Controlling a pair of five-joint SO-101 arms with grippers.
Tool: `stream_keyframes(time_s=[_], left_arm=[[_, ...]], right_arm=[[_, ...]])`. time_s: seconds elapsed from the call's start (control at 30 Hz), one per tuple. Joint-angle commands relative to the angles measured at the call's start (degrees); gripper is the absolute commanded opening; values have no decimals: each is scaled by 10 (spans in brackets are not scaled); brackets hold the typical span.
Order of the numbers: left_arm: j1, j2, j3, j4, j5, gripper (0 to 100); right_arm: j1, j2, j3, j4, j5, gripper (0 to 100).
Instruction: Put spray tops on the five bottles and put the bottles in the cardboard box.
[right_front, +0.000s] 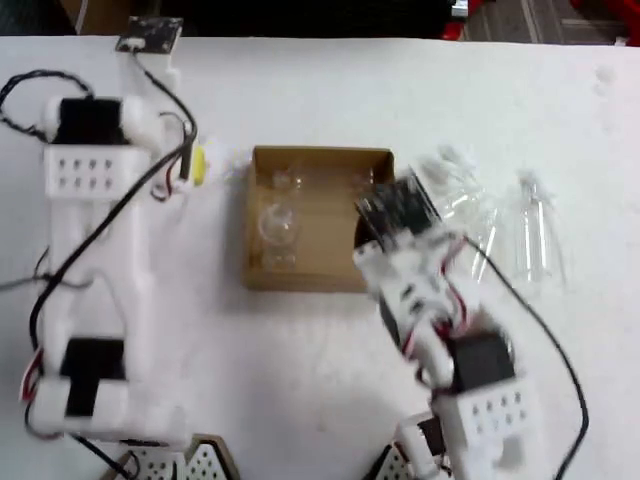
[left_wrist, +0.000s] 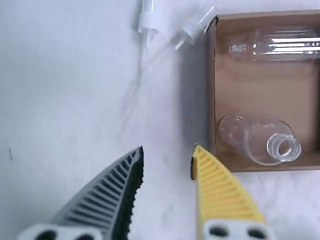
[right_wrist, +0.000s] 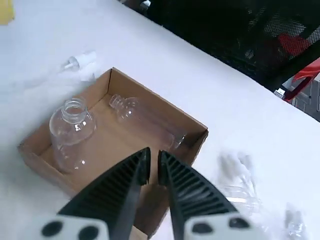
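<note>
Two bottles lie in the cardboard box (right_front: 300, 280) with bare necks: one bottle (right_wrist: 73, 127) shows its open mouth, the other bottle (right_wrist: 145, 125) lies on its side by the far wall. Right gripper (right_wrist: 154, 160) hangs over the box's near rim, fingers pinched to a thin slit, holding nothing. Left gripper (left_wrist: 167, 152) sits low over the table (right_front: 320, 380) just outside the box, fingers wide, empty. Spray tops (left_wrist: 147, 20) lie loose on the table by the box corner; more loose bottles (right_front: 535, 235) lie well off to its other side. My read: capping is outstanding. Best to open wide, grip a bottle mid-body, and present the neck steady for the top. Bottles are clear, smooth, rounded, likely slippery and prone to roll; tops white with thin trailing tubes; box plain matte card; finger faces ribbed
</note>
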Motion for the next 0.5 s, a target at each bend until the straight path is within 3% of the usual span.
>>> stream_keyframes(time_s=[0.0, 0.17, 0.37, 0.47], left_arm=[[-16, -138, 91, -36, 7, 158], [-47, -305, 338, -171, 9, 158], [-107, -505, 641, -335, 9, 158], [-121, -622, 761, -389, 10, 158]], right_arm=[[-3, 172, -171, 48, 67, 18], [-3, 357, -332, 103, 152, 29], [-45, 524, -481, 133, 227, 172], [-72, 586, -534, 131, 253, 186]])
